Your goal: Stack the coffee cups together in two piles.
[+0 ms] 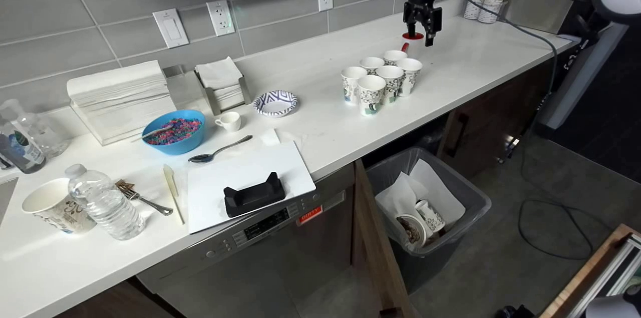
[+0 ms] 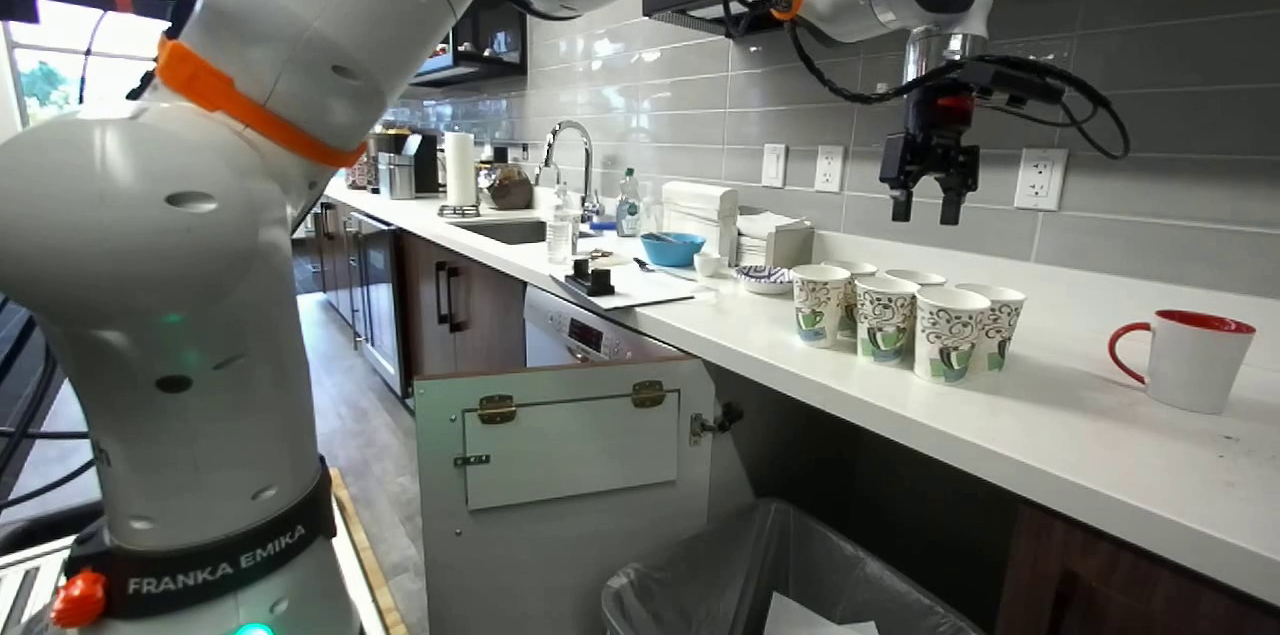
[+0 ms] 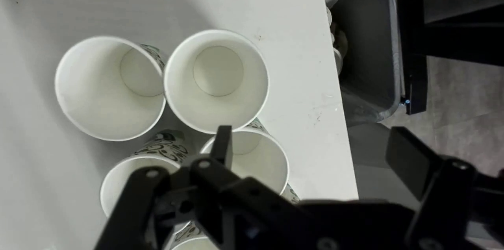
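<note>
Wrist view looks down into the cups, which stand mouth up on the counter: two sit side by side with rims that seem to meet, two more are partly hidden by the gripper, and a sliver of another rim shows at the bottom edge. Both exterior views show six of them, upright, in two close rows of three, printed with dark swirls and green. The gripper points down above the counter, spread wide and holding nothing, its fingertips apart from the cups. In the wrist view one fingertip covers part of a cup's rim and the other falls beyond the counter's edge.

Near the cups stands a white mug, red inside, its red handle turned toward them. Across the cups from the mug, in an exterior view, come a patterned bowl, a teacup, napkins, towels and a blue bowl with pink and blue bits in it. In front of these lie a spoon and a white board with a black piece on it. Farther along are a fork, a water bottle and a large paper cup. Below the counter's edge, a bin holds white paper.
</note>
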Tool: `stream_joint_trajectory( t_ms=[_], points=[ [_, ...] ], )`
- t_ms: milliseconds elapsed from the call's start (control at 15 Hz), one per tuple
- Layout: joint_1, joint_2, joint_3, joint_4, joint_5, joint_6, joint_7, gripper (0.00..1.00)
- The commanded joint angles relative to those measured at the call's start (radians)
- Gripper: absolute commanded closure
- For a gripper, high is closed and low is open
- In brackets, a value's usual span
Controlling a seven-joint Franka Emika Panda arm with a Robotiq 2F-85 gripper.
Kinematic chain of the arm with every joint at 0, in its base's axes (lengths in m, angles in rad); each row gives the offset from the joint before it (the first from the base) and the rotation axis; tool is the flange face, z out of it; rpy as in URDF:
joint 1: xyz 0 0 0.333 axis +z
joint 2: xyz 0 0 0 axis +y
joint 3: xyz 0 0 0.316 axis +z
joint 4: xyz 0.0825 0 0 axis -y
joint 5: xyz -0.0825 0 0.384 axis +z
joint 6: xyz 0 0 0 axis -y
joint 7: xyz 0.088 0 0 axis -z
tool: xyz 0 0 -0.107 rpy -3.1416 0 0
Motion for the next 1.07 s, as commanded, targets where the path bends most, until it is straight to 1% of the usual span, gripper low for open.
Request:
stream_joint_trajectory(
  t_ms=[0,67,400,467,667,800,1000],
  points=[
    [-0.002,0.106,-0.001,0.151,-0.034,-0.070,-0.090,0.00],
    [-0.001,0.040,-0.001,0.051,-0.013,-0.017,-0.042,0.00],
    [0.000,0.046,-0.001,0.058,-0.013,-0.018,-0.045,0.00],
    [-0.031,0.045,0.025,0.048,0.057,0.041,-0.041,0.00],
    [-0.073,0.057,0.057,0.025,0.171,0.119,-0.077,0.00],
    [-0.080,0.063,0.050,0.014,0.182,0.166,-0.073,0.00],
    [-0.095,0.079,0.047,-0.005,0.193,0.273,-0.073,0.00]
  ],
)
